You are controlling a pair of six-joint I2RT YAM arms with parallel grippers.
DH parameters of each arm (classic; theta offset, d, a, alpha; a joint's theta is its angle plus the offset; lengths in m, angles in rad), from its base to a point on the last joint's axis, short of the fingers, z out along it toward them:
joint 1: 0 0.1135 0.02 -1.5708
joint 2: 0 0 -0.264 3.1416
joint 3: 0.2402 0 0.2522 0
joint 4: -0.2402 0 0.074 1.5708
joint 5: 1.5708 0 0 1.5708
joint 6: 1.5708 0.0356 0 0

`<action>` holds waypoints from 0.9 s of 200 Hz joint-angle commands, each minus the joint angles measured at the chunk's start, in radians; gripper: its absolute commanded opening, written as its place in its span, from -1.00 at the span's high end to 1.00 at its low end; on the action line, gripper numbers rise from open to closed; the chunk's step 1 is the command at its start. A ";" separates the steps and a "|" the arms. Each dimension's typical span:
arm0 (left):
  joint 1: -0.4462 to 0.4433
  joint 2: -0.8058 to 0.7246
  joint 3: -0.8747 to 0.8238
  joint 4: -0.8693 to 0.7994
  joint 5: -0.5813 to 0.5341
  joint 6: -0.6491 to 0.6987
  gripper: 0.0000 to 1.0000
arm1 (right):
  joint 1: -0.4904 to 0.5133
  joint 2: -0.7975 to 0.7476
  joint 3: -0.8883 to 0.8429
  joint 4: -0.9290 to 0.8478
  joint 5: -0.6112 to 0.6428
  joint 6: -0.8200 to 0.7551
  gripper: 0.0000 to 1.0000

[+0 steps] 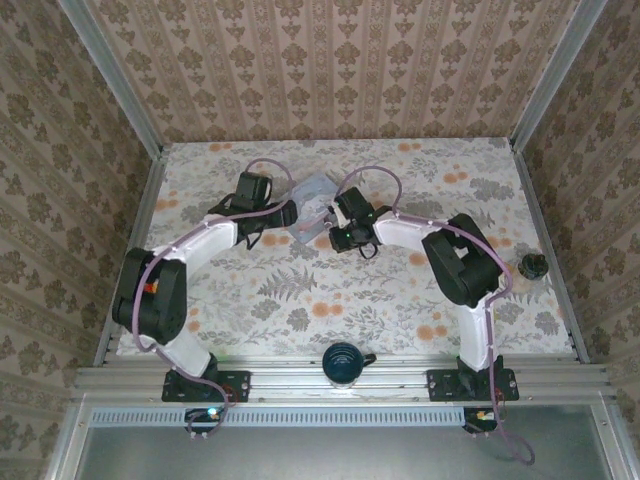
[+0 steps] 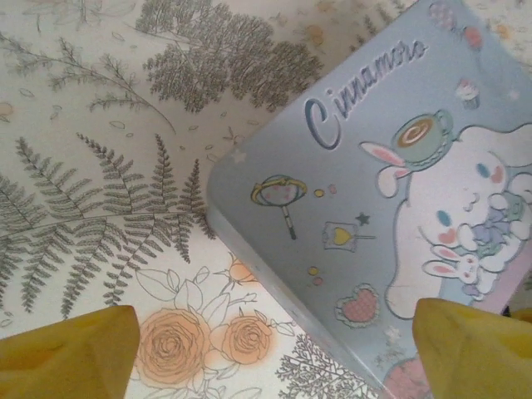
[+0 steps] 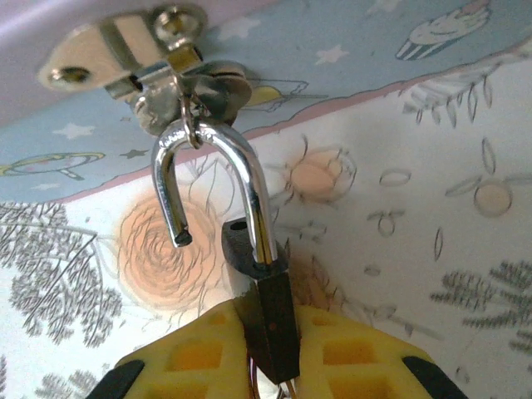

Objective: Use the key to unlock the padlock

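Padlock [image 3: 264, 291]: small dark body. The right wrist view shows it hanging below the front edge of the tin [image 2: 374, 208], just above the table [image 2: 100, 125]. Its shackle [image 3: 241, 158] is polished metal, a thin U. One leg sits in the body. The other ends free, clear of the body, so the lock is open. The bend of the U is hooked through a small ring under the tin's hasp [image 3: 125, 50], a bright stamped-metal plate with rivets.

Right end effector [image 3: 270, 349]: closed on the padlock body. The yellow ribbed fingers [image 3: 195, 357] press against its two flat sides, with the body standing upright between them and the shackle pointing away from the wrist. Something thin and reddish shows under the body at the frame's bottom edge — cannot tell what it is.

Left end effector [image 2: 274, 357]: spread wide, holding nothing. One yellow fingertip sits over bare table and the other over the tin's near corner; contact with the lid cannot be judged.

The tin is rectangular with rounded corners and a smooth pale blue lid printed with a white long-eared cartoon character, a teacup and hearts. The table covering is matt, cream, with grey ferns and orange roses.

Top view — both arms reach in to the tin at mid-table. A black round knob [image 1: 533, 265] sits well apart by the right edge.
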 commanded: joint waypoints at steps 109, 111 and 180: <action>-0.242 0.066 0.029 -0.092 -0.309 0.069 -1.00 | 0.008 -0.210 -0.337 0.201 -0.114 0.416 1.00; -0.244 0.068 0.028 -0.091 -0.310 0.068 -1.00 | 0.008 -0.212 -0.339 0.203 -0.115 0.419 1.00; -0.251 0.099 0.000 -0.082 -0.284 0.041 -1.00 | 0.011 -0.210 -0.358 0.267 -0.127 0.499 1.00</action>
